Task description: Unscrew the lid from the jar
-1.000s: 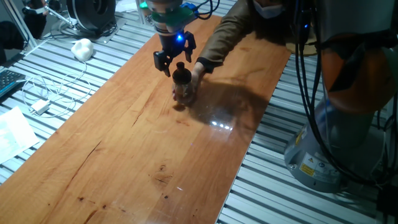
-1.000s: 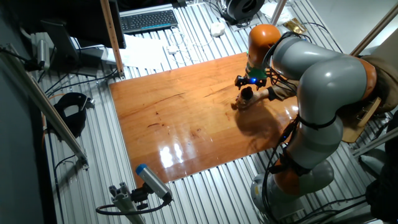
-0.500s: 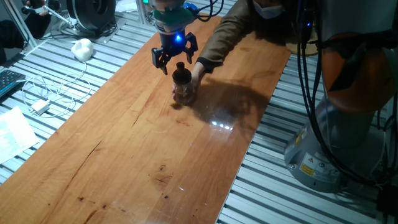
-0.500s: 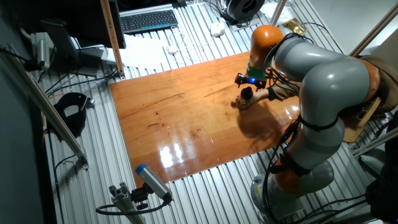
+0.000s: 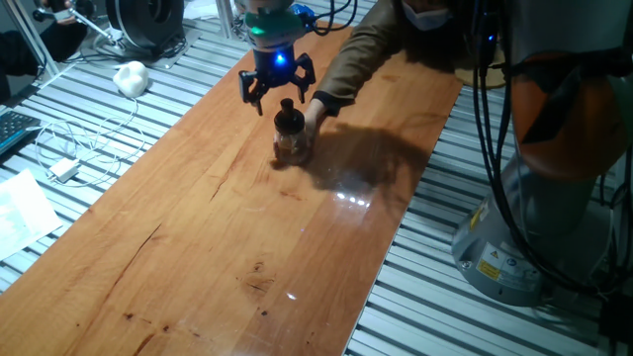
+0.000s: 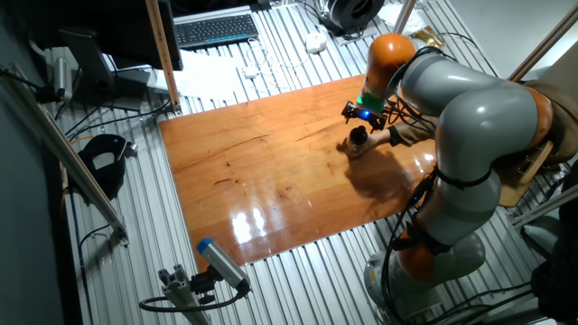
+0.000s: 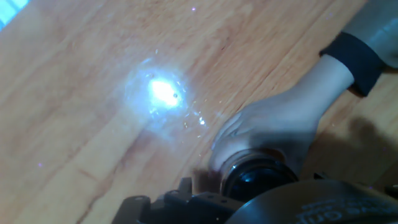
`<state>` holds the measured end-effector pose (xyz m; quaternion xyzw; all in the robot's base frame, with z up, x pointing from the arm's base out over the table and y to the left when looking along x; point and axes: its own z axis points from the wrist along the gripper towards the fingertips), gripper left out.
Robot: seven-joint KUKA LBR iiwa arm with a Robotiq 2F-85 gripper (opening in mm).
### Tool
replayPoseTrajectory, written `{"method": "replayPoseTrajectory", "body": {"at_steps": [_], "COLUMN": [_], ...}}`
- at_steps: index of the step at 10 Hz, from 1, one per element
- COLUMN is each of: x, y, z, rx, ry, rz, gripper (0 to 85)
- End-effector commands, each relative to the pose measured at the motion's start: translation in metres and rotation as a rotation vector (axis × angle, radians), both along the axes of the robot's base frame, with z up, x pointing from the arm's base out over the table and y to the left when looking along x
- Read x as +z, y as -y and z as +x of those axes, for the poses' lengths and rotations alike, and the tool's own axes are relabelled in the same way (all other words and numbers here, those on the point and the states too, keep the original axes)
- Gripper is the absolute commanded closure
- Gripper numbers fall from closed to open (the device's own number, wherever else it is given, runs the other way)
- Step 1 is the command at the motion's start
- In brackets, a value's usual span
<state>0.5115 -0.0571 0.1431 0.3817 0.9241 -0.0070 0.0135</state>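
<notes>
The jar is small clear glass and stands upright on the wooden table. The black lid with its narrow knob sits on top of it. A person's hand holds the jar from the right side. My gripper hangs just above and a little behind the lid, with its jaws spread open and empty, not touching the lid. The other fixed view shows the gripper over the jar. In the hand view the dark lid shows at the bottom edge, with the hand wrapped around the jar.
The person's sleeved arm reaches in from the far right over the table. A white cable and adapter and a white lump lie on the slatted surface to the left. The robot base stands at the right.
My gripper has risen slightly away from the lid. The jar, lid and hand have stayed in place.
</notes>
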Motion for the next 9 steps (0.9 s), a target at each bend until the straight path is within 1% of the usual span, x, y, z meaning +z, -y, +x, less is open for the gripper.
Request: {"method": "replayPoseTrajectory", "body": {"at_steps": [1, 4, 5, 7, 9], "x": [0.0016, 0.0007, 0.0001, -0.0029, -0.0046], "y": [0.0004, 0.0006, 0.0014, 0.0038, 0.0047], "z": [0.0024, 0.0022, 0.0016, -0.0012, -0.0032], "rx": [-0.879, -0.913, -0.928, -0.944, -0.947], "ry": [-0.003, 0.013, 0.017, 0.013, 0.003], "rz": [0.003, -0.028, -0.034, -0.036, -0.044], "gripper": [0.0, 0.0, 0.0, 0.0, 0.0]}}
